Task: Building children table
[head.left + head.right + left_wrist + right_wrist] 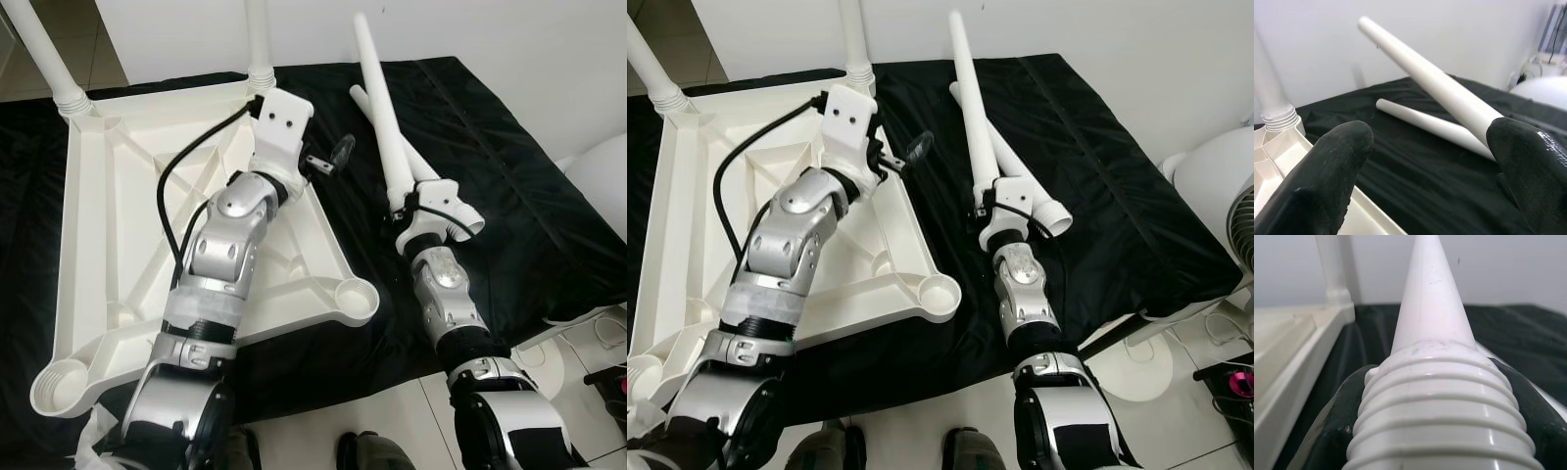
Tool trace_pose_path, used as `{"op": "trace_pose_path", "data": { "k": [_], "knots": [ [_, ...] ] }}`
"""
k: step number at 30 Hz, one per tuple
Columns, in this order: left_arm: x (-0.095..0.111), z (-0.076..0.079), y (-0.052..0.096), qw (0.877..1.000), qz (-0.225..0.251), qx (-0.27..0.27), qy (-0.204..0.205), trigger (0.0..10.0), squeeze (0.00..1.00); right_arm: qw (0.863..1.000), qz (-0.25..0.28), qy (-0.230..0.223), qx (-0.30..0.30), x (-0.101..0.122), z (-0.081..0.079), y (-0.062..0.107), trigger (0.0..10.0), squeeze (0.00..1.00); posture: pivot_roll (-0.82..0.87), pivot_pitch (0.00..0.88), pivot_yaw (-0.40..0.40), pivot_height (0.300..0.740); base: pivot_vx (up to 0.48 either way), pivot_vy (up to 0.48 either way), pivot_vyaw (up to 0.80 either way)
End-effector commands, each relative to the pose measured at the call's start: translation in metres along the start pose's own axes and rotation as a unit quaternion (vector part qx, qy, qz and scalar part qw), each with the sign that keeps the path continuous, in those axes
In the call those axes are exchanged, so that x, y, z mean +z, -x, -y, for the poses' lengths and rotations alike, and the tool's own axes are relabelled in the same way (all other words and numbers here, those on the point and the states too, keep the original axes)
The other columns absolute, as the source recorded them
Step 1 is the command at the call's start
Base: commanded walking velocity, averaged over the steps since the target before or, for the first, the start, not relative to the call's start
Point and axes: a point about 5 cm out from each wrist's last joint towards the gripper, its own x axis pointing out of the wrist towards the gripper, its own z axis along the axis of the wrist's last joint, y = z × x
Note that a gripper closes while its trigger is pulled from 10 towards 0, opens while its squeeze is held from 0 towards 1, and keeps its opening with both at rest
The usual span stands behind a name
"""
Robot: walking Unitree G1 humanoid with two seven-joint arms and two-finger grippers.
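The white children's table top [108,176] lies upside down on a black cloth [509,196]. Two white legs [260,39] [44,54] stand screwed into its far corners. Its near corner sockets [355,297] [59,380] are hollow. My right gripper [404,211] is shut on the threaded end [1435,396] of a third leg [382,108], which tilts up and away over the cloth. A fourth leg [423,168] lies flat on the cloth under it. My left gripper [331,157] hovers open beside the table top's far right corner, with nothing between its fingers [1327,166].
A white wall runs close behind the cloth. At the right stand a rounded white appliance [1215,186] with a round base [1136,372] and cables on the tiled floor. The cloth's near edge drops to the floor by my feet [377,452].
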Motion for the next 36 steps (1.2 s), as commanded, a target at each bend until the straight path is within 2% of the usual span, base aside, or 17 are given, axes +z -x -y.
{"op": "trace_pose_path", "data": {
  "k": [1, 2, 3, 4, 5, 6, 11, 13, 15, 17, 18, 20, 21, 24, 29, 36],
  "knots": [
    [0.001, -0.005, 0.0, 0.999, 0.0, 0.051, 0.014, 10.0, 0.0, 1.0, 0.02, 0.003, -0.007, 0.004, 0.001, 0.001, 0.0, 0.0, -0.04, 0.031, 0.001, 0.74, 0.0, 0.0, 0.0],
    [0.004, -0.005, -0.001, 0.998, 0.011, 0.04, 0.054, 10.0, 0.0, 0.999, 0.04, 0.016, -0.017, 0.011, 0.003, 0.001, 10.0, 0.0, -0.05, 0.023, -0.002, 0.74, 0.0, 0.0, 0.0],
    [0.004, -0.005, -0.001, 0.998, 0.011, 0.04, 0.054, 10.0, 0.0, 0.999, 0.04, 0.016, -0.017, 0.011, 0.003, 0.001, 10.0, 0.0, -0.05, 0.023, -0.002, 0.74, 0.0, 0.0, 0.0],
    [0.005, -0.004, -0.001, 0.995, 0.009, 0.014, 0.102, 10.0, 0.0, 0.997, 0.065, 0.031, -0.016, 0.018, 0.002, 0.001, 10.0, 0.0, -0.05, 0.022, -0.003, 0.74, 0.0, 0.0, 0.0],
    [0.005, -0.004, -0.001, 0.995, 0.009, 0.014, 0.102, 10.0, 0.0, 0.997, 0.065, 0.031, -0.016, 0.018, 0.002, 0.001, 10.0, 0.0, -0.05, 0.022, -0.003, 0.74, 0.0, 0.0, 0.0],
    [0.004, -0.003, -0.002, 0.991, 0.0, -0.009, 0.135, 10.0, 0.0, 0.995, 0.086, 0.047, -0.012, 0.024, 0.0, 0.003, 10.0, 0.0, -0.05, 0.022, -0.003, 0.74, 0.0, 0.0, 0.0],
    [0.001, -0.003, -0.004, 0.986, -0.026, -0.041, 0.157, 10.0, 0.0, 0.992, 0.109, 0.063, 0.009, 0.03, -0.007, 0.006, 10.0, 0.0, -0.05, 0.02, -0.001, 0.74, 0.0, 0.0, 0.0],
    [0.005, -0.004, -0.007, 0.966, -0.042, -0.084, 0.239, 10.0, 0.0, 0.989, 0.122, 0.076, 0.041, 0.034, -0.015, 0.008, 10.0, 0.0, -0.05, 0.022, 0.004, 0.74, 0.0, 0.0, 0.0],
    [0.005, -0.004, -0.007, 0.966, -0.042, -0.084, 0.239, 10.0, 0.0, 0.989, 0.122, 0.076, 0.041, 0.034, -0.015, 0.008, 10.0, 0.0, -0.05, 0.022, 0.004, 0.74, 0.0, 0.0, 0.0],
    [0.011, -0.003, -0.009, 0.952, -0.039, -0.113, 0.282, 10.0, 0.0, 0.987, 0.127, 0.079, 0.066, 0.036, -0.022, 0.01, 10.0, 0.0, -0.06, 0.023, 0.019, 0.74, 0.0, 0.0, 0.0],
    [0.011, -0.003, -0.009, 0.952, -0.039, -0.113, 0.282, 10.0, 0.0, 0.987, 0.127, 0.079, 0.066, 0.036, -0.022, 0.01, 10.0, 0.0, -0.06, 0.023, 0.019, 0.74, 0.0, 0.0, 0.0],
    [0.021, -0.001, -0.01, 0.94, -0.026, -0.146, 0.306, 10.0, 0.0, 0.984, 0.126, 0.079, 0.093, 0.035, -0.031, 0.012, 10.0, 0.0, -0.06, 0.024, 0.026, 0.74, 0.0, 0.0, 0.0],
    [0.021, -0.001, -0.01, 0.94, -0.026, -0.146, 0.306, 10.0, 0.0, 0.984, 0.126, 0.079, 0.093, 0.035, -0.031, 0.012, 10.0, 0.0, -0.06, 0.024, 0.026, 0.74, 0.0, 0.0, 0.0],
    [0.03, 0.003, -0.009, 0.923, -0.011, -0.187, 0.336, 10.0, 0.0, 0.98, 0.124, 0.089, 0.125, 0.032, -0.043, 0.016, 10.0, 0.0, -0.06, 0.023, 0.03, 0.74, 0.0, 0.0, 0.0],
    [0.033, 0.006, -0.008, 0.918, -0.019, -0.202, 0.34, 10.0, 0.0, 0.976, 0.124, 0.104, 0.149, 0.03, -0.05, 0.02, 10.0, 0.0, -0.06, 0.024, 0.035, 0.74, 0.0, 0.0, 0.0],
    [0.032, 0.003, -0.01, 0.916, -0.038, -0.197, 0.347, 10.0, 0.0, 0.967, 0.126, 0.128, 0.181, 0.029, -0.059, 0.029, 10.0, 0.0, -0.07, 0.027, 0.045, 0.74, 0.0, 0.0, 0.0]
  ]
}}
